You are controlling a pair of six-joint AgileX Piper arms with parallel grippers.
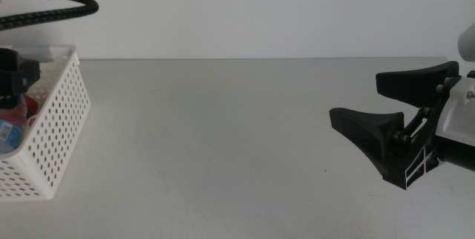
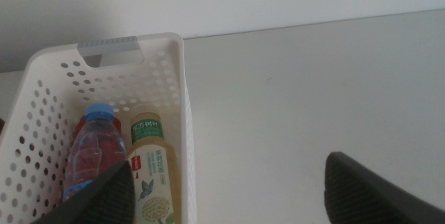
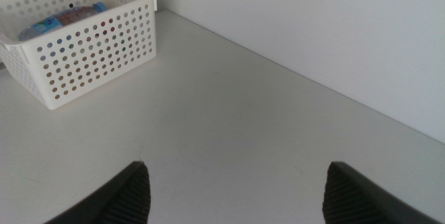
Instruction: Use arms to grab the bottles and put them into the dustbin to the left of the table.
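The white perforated dustbin (image 1: 56, 124) stands at the table's (image 1: 223, 142) left end. Inside it lie a clear blue-capped water bottle (image 2: 94, 147) and a pale-yellow bottle (image 2: 154, 179) with a green-white label, side by side. Something red (image 2: 115, 123) shows beneath the water bottle. My left gripper (image 2: 236, 196) hangs open and empty over the dustbin's inner edge, one jaw above the bottles and the other above the bare table. My right gripper (image 1: 356, 98) hovers open and empty at the table's right side, far from the dustbin (image 3: 83, 50).
The left arm's black wrist (image 1: 15, 76) and its thick cable (image 1: 52, 12) sit above the dustbin. A white wall (image 1: 260, 9) runs behind the table's far edge. Plain tabletop stretches between the dustbin and the right gripper.
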